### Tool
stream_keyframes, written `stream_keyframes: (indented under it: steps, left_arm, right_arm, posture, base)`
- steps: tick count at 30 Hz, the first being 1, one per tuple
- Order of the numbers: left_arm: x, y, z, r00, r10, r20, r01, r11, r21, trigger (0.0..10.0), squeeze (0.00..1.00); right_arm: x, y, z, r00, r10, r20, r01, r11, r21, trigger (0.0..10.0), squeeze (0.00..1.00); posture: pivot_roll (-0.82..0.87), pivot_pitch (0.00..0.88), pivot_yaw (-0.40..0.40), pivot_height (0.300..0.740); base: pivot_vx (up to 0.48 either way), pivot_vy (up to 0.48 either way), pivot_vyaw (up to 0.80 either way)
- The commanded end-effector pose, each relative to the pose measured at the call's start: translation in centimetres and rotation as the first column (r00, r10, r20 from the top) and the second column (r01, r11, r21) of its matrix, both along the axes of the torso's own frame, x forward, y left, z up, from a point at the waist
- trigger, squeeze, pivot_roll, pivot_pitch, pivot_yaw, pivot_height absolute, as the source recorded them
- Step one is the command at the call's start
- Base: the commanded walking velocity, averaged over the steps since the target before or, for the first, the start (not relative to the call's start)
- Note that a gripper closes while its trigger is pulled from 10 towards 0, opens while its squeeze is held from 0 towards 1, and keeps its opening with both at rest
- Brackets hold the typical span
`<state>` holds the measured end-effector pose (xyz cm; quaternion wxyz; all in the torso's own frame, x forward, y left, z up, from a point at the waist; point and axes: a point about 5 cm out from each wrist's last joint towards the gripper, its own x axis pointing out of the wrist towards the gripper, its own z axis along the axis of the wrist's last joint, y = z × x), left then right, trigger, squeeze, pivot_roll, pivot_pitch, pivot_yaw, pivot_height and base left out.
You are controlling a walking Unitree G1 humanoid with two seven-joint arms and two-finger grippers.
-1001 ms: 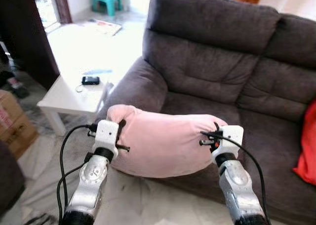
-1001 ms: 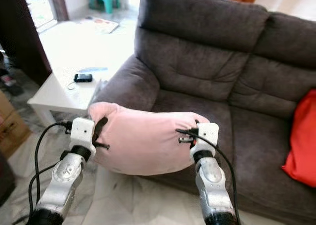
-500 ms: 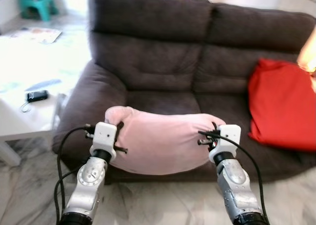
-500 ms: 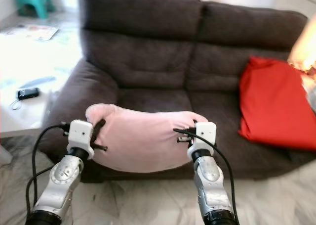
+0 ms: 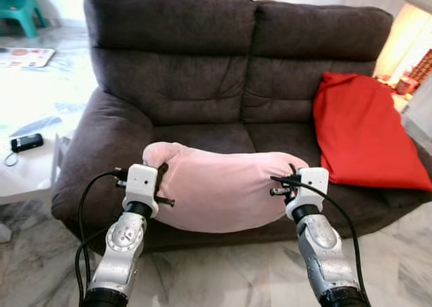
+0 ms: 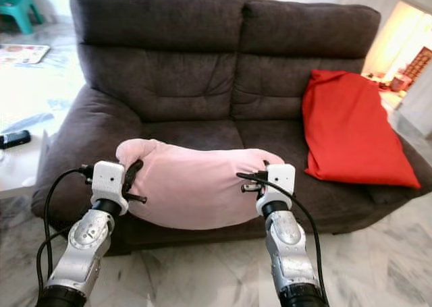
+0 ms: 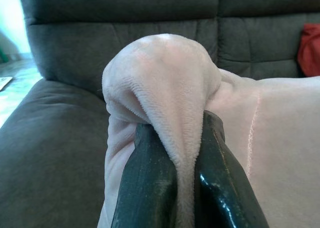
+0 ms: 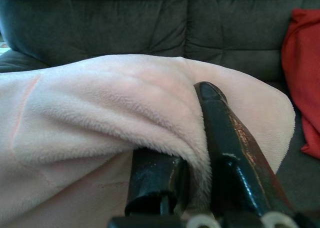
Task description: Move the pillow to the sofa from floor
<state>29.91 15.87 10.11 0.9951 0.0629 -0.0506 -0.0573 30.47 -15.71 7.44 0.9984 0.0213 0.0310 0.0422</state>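
The pink pillow [image 5: 219, 189] hangs in the air between the two arms, slung across in front of the dark grey sofa [image 5: 202, 64] at about the height of the seat cushions, its middle bulging and sagging a little. The left gripper [image 7: 184, 160] has one end of it — both black fingers [image 7: 145, 188] are pressed together with a fold of the plush fabric pinched between them, the corner puffing up over the tips. The right gripper [image 8: 187, 153] is clamped on the other end in the same way, a thick roll of pink pile squeezed between its fingers [image 8: 230, 138]. From the head views the pillow sits just before the front edge of the seat, not resting on it. A red cushion [image 5: 361, 128] leans against the backrest on the sofa's right-hand seat, well apart from the pillow. Off to the robot's left there is a white low table [image 5: 27, 172] with a small dark device [image 5: 25, 142] lying on it — beside the sofa's armrest [image 5: 94, 152]. The floor [image 5: 229, 280] below is pale marble tile.
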Motion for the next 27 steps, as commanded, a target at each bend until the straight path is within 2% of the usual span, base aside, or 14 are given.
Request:
stream_keyframes:
  steps: [1, 3, 7, 14, 27]
  left_arm:
    - [0.2, 0.5, 1.0, 0.999, 0.033, 0.039, -0.032, 0.999, -0.024, 10.0, 0.00]
    - [0.2, 0.5, 1.1, 0.999, 0.032, 0.040, -0.031, 0.999, -0.025, 10.0, 0.00]
    - [0.3, 0.5, 1.4, 0.998, 0.036, 0.045, -0.034, 0.999, -0.032, 10.0, 0.00]
    - [0.4, 0.6, 1.5, 0.998, 0.043, 0.047, -0.041, 0.999, -0.033, 10.0, 0.00]
    - [0.4, 0.7, 2.0, 0.997, 0.043, 0.071, -0.042, 0.999, -0.019, 10.0, 0.00]
  right_arm:
    - [0.5, -0.9, 2.0, 0.995, -0.027, 0.100, 0.027, 1.000, -0.001, 10.0, 0.00]
    - [0.5, -1.0, 2.2, 0.992, -0.025, 0.120, 0.028, 0.999, -0.022, 10.0, 0.00]
    - [0.5, -1.0, 2.3, 0.992, -0.026, 0.121, 0.026, 1.000, 0.008, 10.0, 0.00]
    - [0.4, -0.8, 2.3, 0.992, -0.004, 0.124, 0.003, 1.000, 0.005, 10.0, 0.00]
    - [0.5, -0.5, 2.9, 0.988, 0.008, 0.152, -0.013, 0.999, 0.033, 10.0, 0.00]
  posture:
    - [0.13, 0.000, -0.104, 0.740]
    - [0.13, 0.000, -0.104, 0.740]
    - [0.13, 0.000, -0.104, 0.740]
    - [0.13, 0.000, -0.103, 0.740]
    - [0.13, 0.000, -0.104, 0.740]
  base:
    - [0.000, 0.000, 0.00]
    - [0.000, 0.000, 0.77]
    - [0.000, 0.000, 0.80]
    - [0.000, 0.000, 0.78]
    - [0.000, 0.000, 0.03]
